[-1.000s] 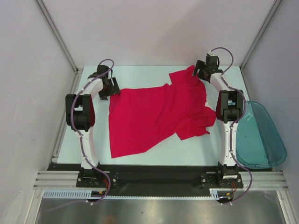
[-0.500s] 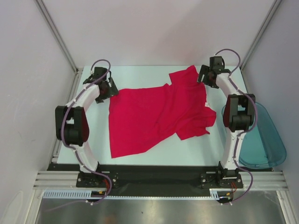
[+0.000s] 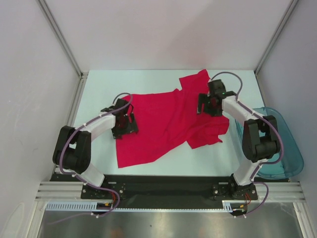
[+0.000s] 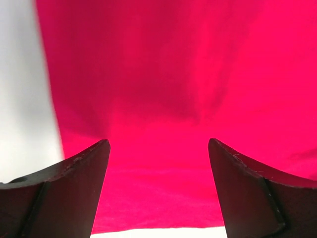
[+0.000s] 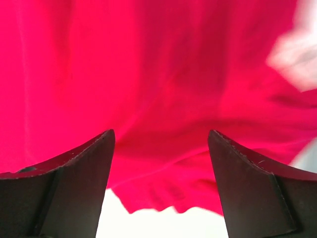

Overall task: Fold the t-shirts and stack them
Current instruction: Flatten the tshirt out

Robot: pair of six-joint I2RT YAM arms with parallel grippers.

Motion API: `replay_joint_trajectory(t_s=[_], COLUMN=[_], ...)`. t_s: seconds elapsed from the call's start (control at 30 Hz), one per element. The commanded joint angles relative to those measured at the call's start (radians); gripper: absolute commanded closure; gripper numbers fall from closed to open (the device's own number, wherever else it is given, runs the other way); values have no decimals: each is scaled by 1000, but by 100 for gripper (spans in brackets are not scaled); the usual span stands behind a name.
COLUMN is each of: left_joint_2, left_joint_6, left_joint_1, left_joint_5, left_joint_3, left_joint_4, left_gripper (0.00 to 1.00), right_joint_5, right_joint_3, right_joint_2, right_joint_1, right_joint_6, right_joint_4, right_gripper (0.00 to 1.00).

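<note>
Two arms rise from the near edge of the bench point(image 3: 99, 89), and by the near right corner sits one translucent teal bin point(image 3: 285, 153), on the bench at the right edge beside the right arm. One red t-shirt point(image 3: 163, 124) here, just the one, spread loose and rumpled across the middle of the bench, its nearest corner pointing toward the near left. The left hand point(image 3: 128, 124) is over the shirt's left edge, fingers spread wide, nothing between them, red cloth below. Farther back, the right hand point(image 3: 204, 105) is over the shirt's right part, also wide and gripping nothing. Whether either one touches the cloth, can't tell. One sleeve reaches toward the far edge.
</note>
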Motion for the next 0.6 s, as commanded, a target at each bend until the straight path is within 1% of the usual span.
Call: replay_joint_trajectory(t_s=[0.0, 0.03, 0.07, 0.13, 0.17, 0.2, 0.27, 0.3, 0.33, 0.37, 0.53, 0.57], left_joint_2=[-75, -77, -62, -34, -17, 9, 29, 49, 59, 70, 135, 136], left_joint_6=[-49, -48, -51, -57, -59, -63, -66, -66, -68, -65, -62, -63], left_joint_1=[-50, -70, -78, -84, -84, -85, -87, -87, -87, -87, -79, -78], left_joint_5=[-19, -27, -38, -35, -27, -24, -24, -33, -32, -32, -35, -38], left_joint_3=[-8, -11, -11, -11, -9, -8, -14, -14, -12, -2, 23, 27], left_joint_4=[42, 49, 47, 49, 50, 53, 64, 78, 78, 78, 84, 86], left_gripper=[14, 15, 17, 21, 30, 35, 40, 41, 42, 48, 62, 68], right_joint_5=[7, 7, 6, 7, 44, 58, 69, 67, 70, 73, 93, 104], right_joint_3=[-71, -89, -111, -123, -137, -145, -151, -154, -154, -156, -162, -159], right_joint_2=[-57, -59, -51, -45, -40, -42, -31, -25, -19, -13, 47, 55], right_joint_1=[63, 68, 74, 91, 97, 109, 114, 117, 118, 120, 121, 121], right_joint_6=[0, 0, 2, -4, -6, -11, -20, -21, -21, -17, -15, -14], right_joint_4=[30, 54, 58, 61, 70, 84, 99, 110, 116, 122, 174, 177], right_gripper=[19, 21, 27, 27, 30, 31, 32, 36, 36, 39, 40, 40])
